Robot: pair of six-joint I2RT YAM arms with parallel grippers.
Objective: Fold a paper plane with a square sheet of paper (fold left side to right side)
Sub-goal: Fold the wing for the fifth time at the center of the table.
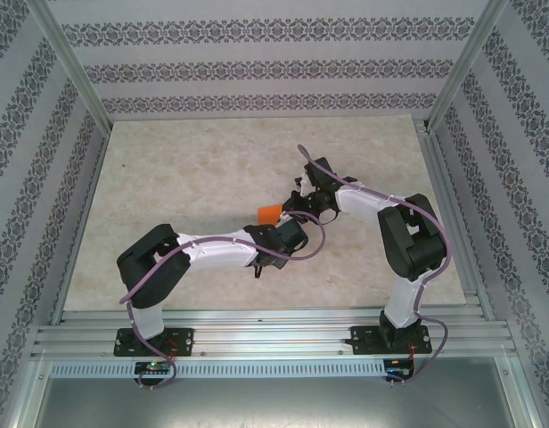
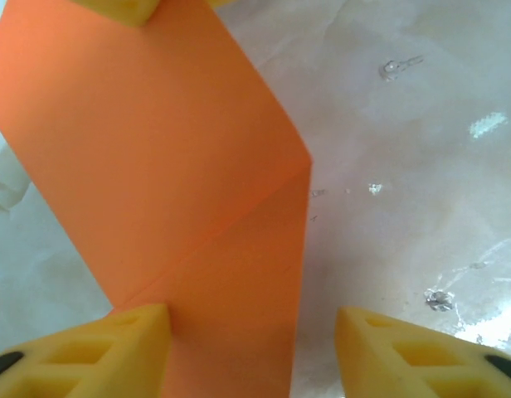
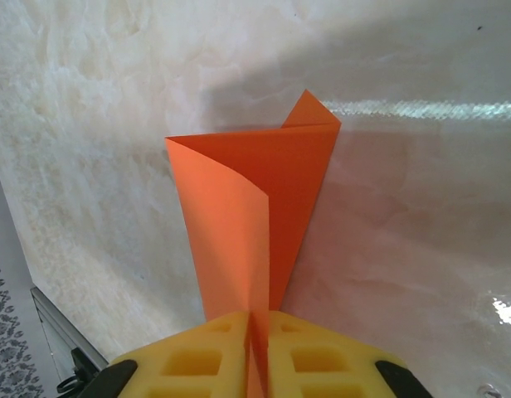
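Observation:
The square sheet of paper (image 1: 269, 212) is bright orange and folded over, held up off the table between both arms. In the right wrist view the paper (image 3: 255, 191) rises from my right gripper (image 3: 257, 319), whose yellow pads are pressed together on its lower edge. In the left wrist view the paper (image 2: 156, 149) shows a diagonal crease, and its lower strip runs down between the fingers of my left gripper (image 2: 251, 319). Those jaws stand apart: the left pad (image 2: 114, 344) is at the paper's edge, the right pad (image 2: 396, 348) well clear of it. The right gripper's pad (image 2: 123, 8) pinches the paper's top.
The pale marbled tabletop (image 1: 185, 178) lies under both arms. Patterned walls and metal frame posts (image 1: 69, 62) enclose it on three sides. An aluminium rail (image 1: 274, 337) runs along the near edge by the arm bases.

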